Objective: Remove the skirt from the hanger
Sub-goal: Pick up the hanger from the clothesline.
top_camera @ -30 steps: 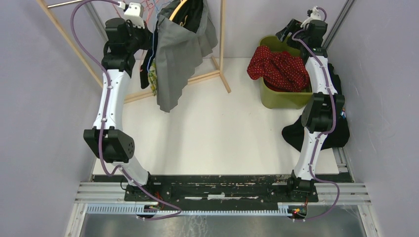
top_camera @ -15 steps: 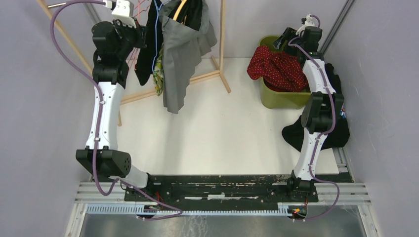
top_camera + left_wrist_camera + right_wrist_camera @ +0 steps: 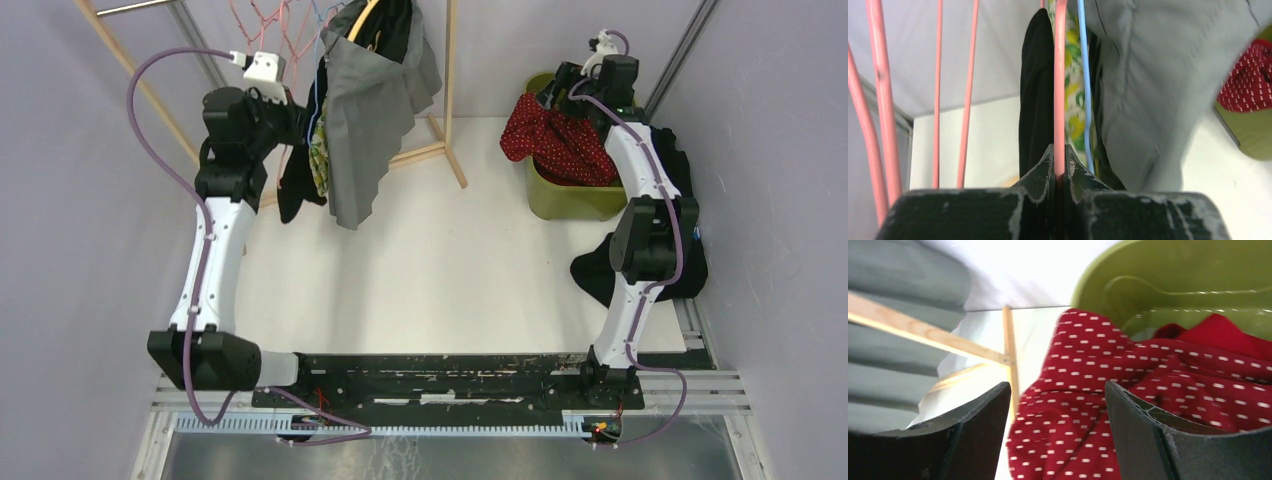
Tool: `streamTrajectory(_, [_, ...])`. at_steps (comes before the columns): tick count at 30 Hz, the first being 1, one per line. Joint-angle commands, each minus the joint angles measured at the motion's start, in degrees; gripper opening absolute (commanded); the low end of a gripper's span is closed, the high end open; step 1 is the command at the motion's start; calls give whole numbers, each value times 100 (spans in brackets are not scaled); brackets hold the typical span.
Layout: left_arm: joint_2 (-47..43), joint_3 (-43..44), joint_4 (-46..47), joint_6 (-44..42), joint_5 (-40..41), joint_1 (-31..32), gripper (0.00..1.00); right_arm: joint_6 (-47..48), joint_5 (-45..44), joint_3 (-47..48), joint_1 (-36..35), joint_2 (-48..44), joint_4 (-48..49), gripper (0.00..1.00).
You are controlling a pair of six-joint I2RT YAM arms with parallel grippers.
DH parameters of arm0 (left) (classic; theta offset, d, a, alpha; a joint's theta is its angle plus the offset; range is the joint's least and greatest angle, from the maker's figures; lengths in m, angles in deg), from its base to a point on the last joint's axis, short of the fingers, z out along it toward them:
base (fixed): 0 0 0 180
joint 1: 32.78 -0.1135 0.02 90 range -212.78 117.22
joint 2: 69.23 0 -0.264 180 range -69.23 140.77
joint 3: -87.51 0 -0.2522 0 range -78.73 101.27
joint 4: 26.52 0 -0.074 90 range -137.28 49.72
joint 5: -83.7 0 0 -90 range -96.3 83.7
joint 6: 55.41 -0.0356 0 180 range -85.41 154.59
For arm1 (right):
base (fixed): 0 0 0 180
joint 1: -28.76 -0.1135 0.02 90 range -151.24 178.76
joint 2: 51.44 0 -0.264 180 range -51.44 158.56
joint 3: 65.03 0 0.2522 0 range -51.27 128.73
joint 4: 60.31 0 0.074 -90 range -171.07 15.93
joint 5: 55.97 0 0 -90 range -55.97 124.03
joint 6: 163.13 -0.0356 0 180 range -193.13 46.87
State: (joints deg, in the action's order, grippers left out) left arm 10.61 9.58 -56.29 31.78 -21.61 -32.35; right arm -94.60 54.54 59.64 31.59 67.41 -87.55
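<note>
My left gripper is shut on one wire of a pink hanger at the clothes rack, seen from above with the left gripper beside the hanging clothes. A black garment and a floral one hang right against that wire. A grey pleated skirt hangs just to the right, also the grey skirt in the left wrist view. My right gripper stands open just above a red white-dotted garment that lies in a green bin.
The wooden rack stands at the back left with more pink hangers and a blue one. The green bin sits at the back right. A black cloth lies by the right arm.
The left gripper has come down and nearer with the pink hanger, and the hanging clothes have swung. The right gripper has shifted left over the bin, its jaws a little narrower.
</note>
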Motion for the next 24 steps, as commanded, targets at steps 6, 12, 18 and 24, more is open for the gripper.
streamTrajectory(6, [-1707, -1163, -137, -688, 434, 349, 3, 506, -12, -82, -1584, -994, -110, 76])
streamTrajectory(12, [-2647, -1934, -457, -870, 878, 633, 3, 898, -138, -520, -2838, -1666, -387, 76])
streamTrajectory(18, [-3320, -2268, -820, -935, 1113, 791, 3, 1208, -334, -944, -4007, -2311, -802, 76])
streamTrajectory(24, [-3653, -2442, -923, -930, 1130, 890, 3, 1303, -254, -1387, -5079, -2778, -1289, 76])
